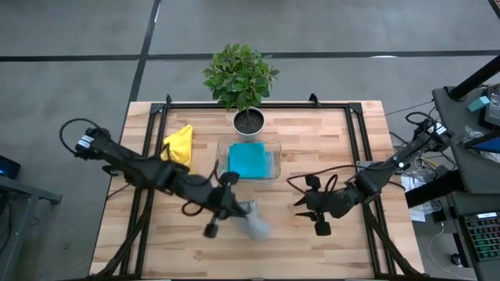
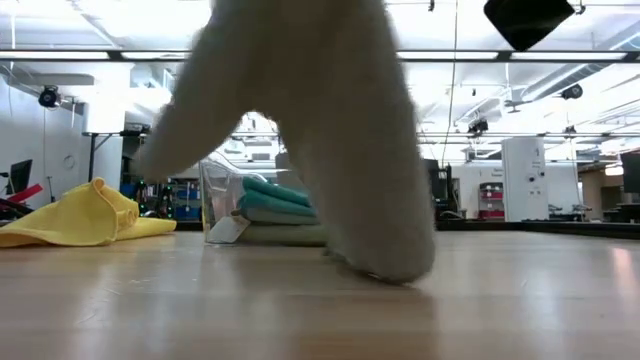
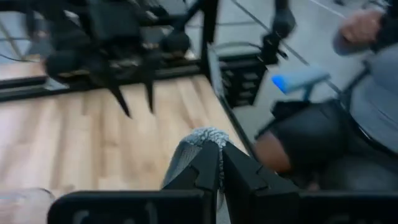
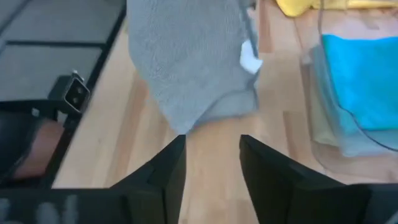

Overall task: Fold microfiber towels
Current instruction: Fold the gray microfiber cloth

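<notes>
The left gripper (image 1: pixel 234 204) is clenched on an upper edge of the grey towel (image 1: pixel 255 221) and holds it lifted, so the cloth hangs down as a loose drape and only its lowest part touches the wooden table (image 1: pixel 328 140) near the front middle. I think it is held high like this so that the towel opens by its own weight and shows a free corner, which is easier to take than a corner in a crumpled heap. In the left wrist view the two dark fingers (image 3: pixel 205 171) are pressed together with a small fold of grey fabric coming out between them. The right gripper (image 1: pixel 311 204) waits just beside the hanging cloth, to its right, with its jaws apart and nothing between them (in its own wrist view the fingers (image 4: pixel 163 171) point toward the lower edge of the cloth). My judgement is that it is placed there to catch that edge, so both arms can spread the towel flat. The folded teal towel (image 1: pixel 248 160) lies on top of the stack inside the clear plastic tray (image 1: pixel 275 145), behind the grippers, probably where finished towels go. The yellow towel (image 1: pixel 179 144) lies crumpled to the left of the tray, not yet folded. A potted plant (image 1: pixel 241 78) stands at the far edge.
</notes>
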Controlling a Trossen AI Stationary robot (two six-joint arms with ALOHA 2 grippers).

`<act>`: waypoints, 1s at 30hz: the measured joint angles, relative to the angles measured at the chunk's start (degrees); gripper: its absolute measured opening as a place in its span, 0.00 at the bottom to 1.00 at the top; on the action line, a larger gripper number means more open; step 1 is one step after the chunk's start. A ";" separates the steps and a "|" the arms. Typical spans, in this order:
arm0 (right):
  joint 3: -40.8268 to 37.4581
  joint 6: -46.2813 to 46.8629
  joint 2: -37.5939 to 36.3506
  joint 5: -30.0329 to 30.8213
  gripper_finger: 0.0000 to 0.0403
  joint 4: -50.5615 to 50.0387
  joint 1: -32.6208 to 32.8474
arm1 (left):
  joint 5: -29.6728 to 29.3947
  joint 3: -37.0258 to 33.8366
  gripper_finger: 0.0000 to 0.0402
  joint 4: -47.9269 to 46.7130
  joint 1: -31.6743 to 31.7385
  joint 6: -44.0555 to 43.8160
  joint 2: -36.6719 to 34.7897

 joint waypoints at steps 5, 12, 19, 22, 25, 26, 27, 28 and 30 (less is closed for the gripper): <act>-5.89 -0.56 1.62 -0.13 0.43 12.75 -0.26 | 0.37 -3.91 0.00 -2.26 -4.13 -7.94 -0.22; -9.77 -1.51 11.33 1.75 0.52 30.93 -2.61 | 0.34 -10.06 0.00 -3.91 -7.47 -28.08 1.53; -3.58 -4.41 25.07 0.29 0.51 33.48 -7.37 | 0.29 -13.43 0.00 -4.43 -8.26 -35.02 2.62; -0.82 -6.11 30.13 -0.39 0.49 33.12 -8.69 | 0.66 -14.16 0.00 -4.46 -8.28 -36.07 2.60; 2.49 -6.68 34.08 -4.09 0.49 33.67 -10.00 | 1.44 -14.32 0.00 -4.49 -8.52 -36.13 2.59; 3.61 -7.05 35.34 -5.28 0.48 33.66 -10.40 | 1.58 -14.32 0.00 -4.42 -8.54 -36.13 2.52; 4.85 -7.52 36.71 -6.20 0.48 33.84 -10.74 | 1.64 -14.32 0.00 -4.44 -8.62 -36.13 2.52; 6.04 -8.26 38.08 -6.94 0.48 33.94 -11.04 | 1.66 -14.32 0.00 -4.46 -8.69 -36.13 2.52; 8.36 -10.11 40.85 -7.53 0.48 33.76 -11.39 | 1.85 -14.30 0.00 -4.50 -8.72 -36.11 2.50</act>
